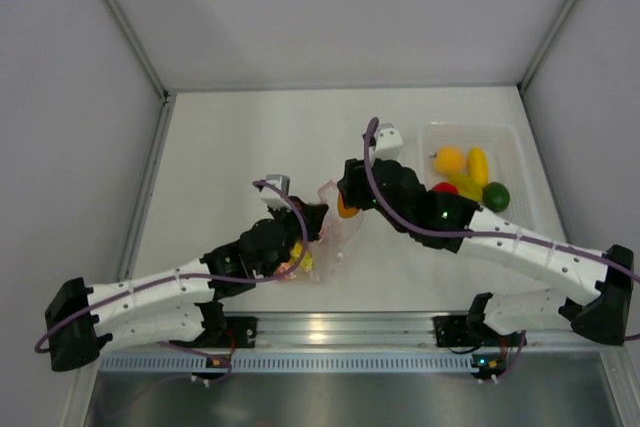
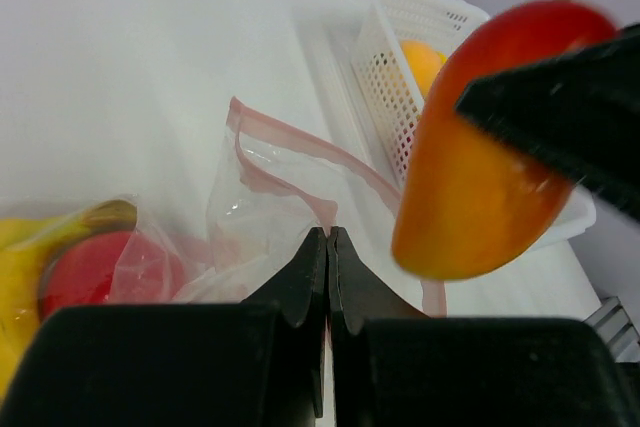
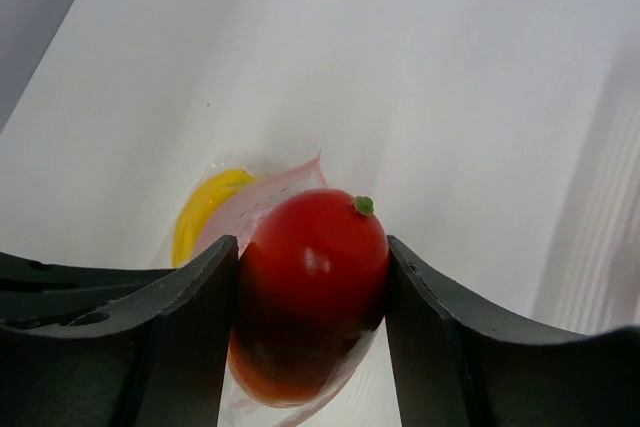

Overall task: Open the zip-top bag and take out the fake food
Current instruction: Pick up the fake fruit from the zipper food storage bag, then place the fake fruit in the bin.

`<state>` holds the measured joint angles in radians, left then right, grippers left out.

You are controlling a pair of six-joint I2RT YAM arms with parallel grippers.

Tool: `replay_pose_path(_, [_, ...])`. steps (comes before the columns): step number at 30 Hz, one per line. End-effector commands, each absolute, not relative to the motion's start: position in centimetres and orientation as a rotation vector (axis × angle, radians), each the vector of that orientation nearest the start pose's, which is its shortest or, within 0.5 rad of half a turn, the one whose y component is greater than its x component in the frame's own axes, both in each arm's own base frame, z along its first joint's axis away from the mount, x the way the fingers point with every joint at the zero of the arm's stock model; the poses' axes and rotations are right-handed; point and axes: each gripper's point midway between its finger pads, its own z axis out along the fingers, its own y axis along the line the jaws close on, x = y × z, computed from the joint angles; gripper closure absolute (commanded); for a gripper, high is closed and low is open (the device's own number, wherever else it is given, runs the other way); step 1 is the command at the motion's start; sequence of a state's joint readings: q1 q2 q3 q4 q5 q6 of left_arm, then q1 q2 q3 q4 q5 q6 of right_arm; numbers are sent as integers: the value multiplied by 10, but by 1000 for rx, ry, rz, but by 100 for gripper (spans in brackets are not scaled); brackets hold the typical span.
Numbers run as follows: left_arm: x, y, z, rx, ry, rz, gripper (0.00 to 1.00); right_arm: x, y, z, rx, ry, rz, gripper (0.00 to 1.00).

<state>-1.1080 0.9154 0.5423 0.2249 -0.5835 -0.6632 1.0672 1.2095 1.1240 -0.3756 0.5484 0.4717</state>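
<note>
Red-orange fruit [image 3: 310, 287] between right jaws

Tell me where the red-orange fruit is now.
In the top view, the red-orange fruit is clamped in the right gripper, beside the zip-top bag and left of the white basket.

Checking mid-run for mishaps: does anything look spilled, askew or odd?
Nothing spilled or damaged. The zip-top bag is crumpled, pinched by the left pincer; the right pincer holds a red-orange fruit above it.

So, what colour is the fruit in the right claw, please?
Fruit: red fading to orange; left wrist view.
</note>
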Motion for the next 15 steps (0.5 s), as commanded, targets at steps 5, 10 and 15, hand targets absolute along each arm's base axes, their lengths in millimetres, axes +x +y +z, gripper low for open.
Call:
replay_pose_path(5, [220, -279, 235, -32, 1745, -847, 100, 272, 207, 349, 35, 1846, 484, 87])
replay_pose_path(10, [220, -278, 243, -29, 1727, -850, 100, 295, 105, 332, 219, 1916, 222, 86])
replay_pose_path(15, [219, -276, 250, -19, 1714, -851, 100, 295, 8, 235, 360, 2184, -160, 86])
